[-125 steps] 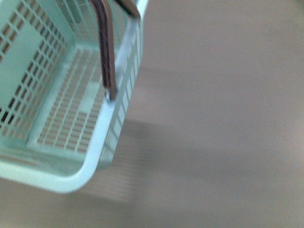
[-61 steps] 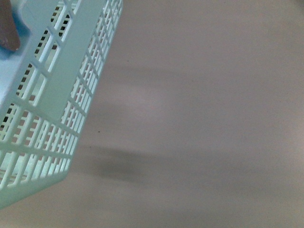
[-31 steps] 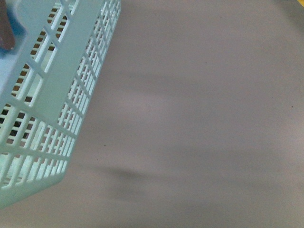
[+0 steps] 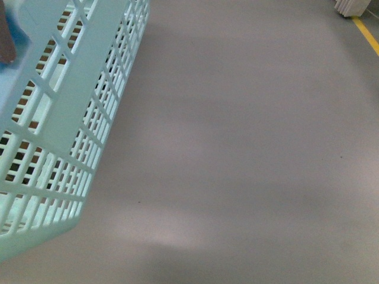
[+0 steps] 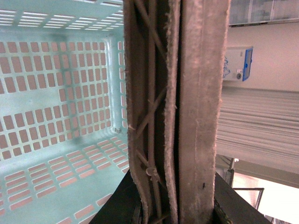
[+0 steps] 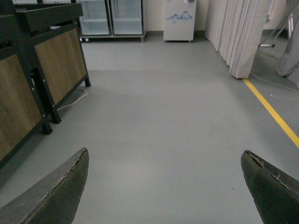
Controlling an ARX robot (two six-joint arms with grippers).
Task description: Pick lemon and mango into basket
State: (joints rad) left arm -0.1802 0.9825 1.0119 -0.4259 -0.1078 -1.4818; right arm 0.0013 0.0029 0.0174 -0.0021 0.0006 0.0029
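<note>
The light teal basket (image 4: 59, 136) hangs tilted at the left of the front view, above grey floor. In the left wrist view its slotted inside (image 5: 60, 102) shows with nothing in it. My left gripper (image 5: 175, 205) is shut on the basket's brown ribbed handles (image 5: 173, 93), which run straight through the jaws. My right gripper (image 6: 166, 186) is open and empty, its dark fingertips (image 6: 65, 186) wide apart over bare floor. The lemon and the mango are out of view.
Grey floor (image 4: 249, 148) fills the front view, with a yellow line (image 4: 367, 32) at the far right. The right wrist view shows wood-panelled counters (image 6: 42, 70) at one side, glass-door fridges (image 6: 112, 16), a white curtain (image 6: 238, 32) and a yellow floor line (image 6: 273, 112).
The front view has swung: the basket shifted from top-down inside view to a tilted side wall at the left. The floor's yellow line came into sight.
</note>
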